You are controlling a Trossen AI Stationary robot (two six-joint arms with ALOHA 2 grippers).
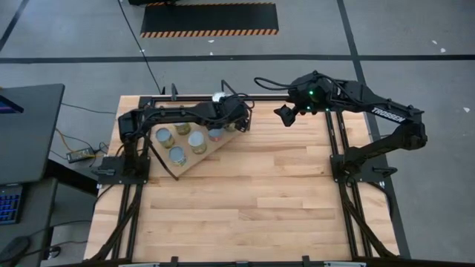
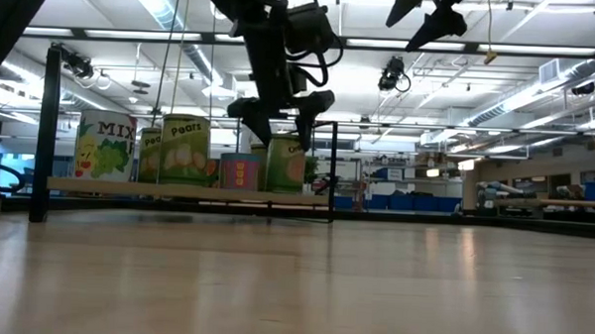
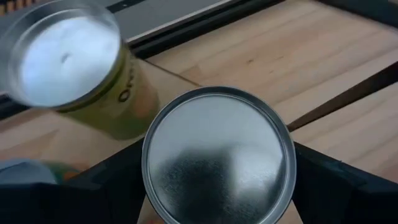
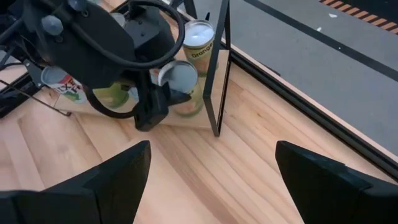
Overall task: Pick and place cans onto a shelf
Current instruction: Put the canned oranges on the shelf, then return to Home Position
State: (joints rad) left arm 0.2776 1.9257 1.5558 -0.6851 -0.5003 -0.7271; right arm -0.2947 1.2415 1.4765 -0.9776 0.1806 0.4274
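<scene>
Cans [image 1: 177, 154] are seen grouped on the shelf [image 1: 194, 162], a light-wood board w/ black wire frame set at an angle in the far-left part of the table [image 1: 245, 200]. At least six silvery tops are counted from above; more are prob. hidden under the left arm. In the low view the cans stand upright in a row on the board, labels facing the near side.

One can [image 3: 217, 155] is bracketed by the left gripper [image 1: 239, 122] at the shelf's far-right end: the fingers are spread wide, one at each side of the rim. Whether the can is pinched or just freed cannot be told; it appears to be seated on the board, so a set-down is judged likely. A second can [image 3: 68, 62] stands close beside it, so little side room is left for the fingers.

The right gripper [image 1: 284, 115] is held high, apart from the shelf, over the table's far-middle part, jaws spread and empty; it is prob. kept there to stay clear of the left arm.

The shelf's right edge and an upright wire post [image 4: 217, 68] lie just beside the bracketed can, so a straight-up exit is judged safest. The table's near half is bare board, w/ ample room for both arms.
</scene>
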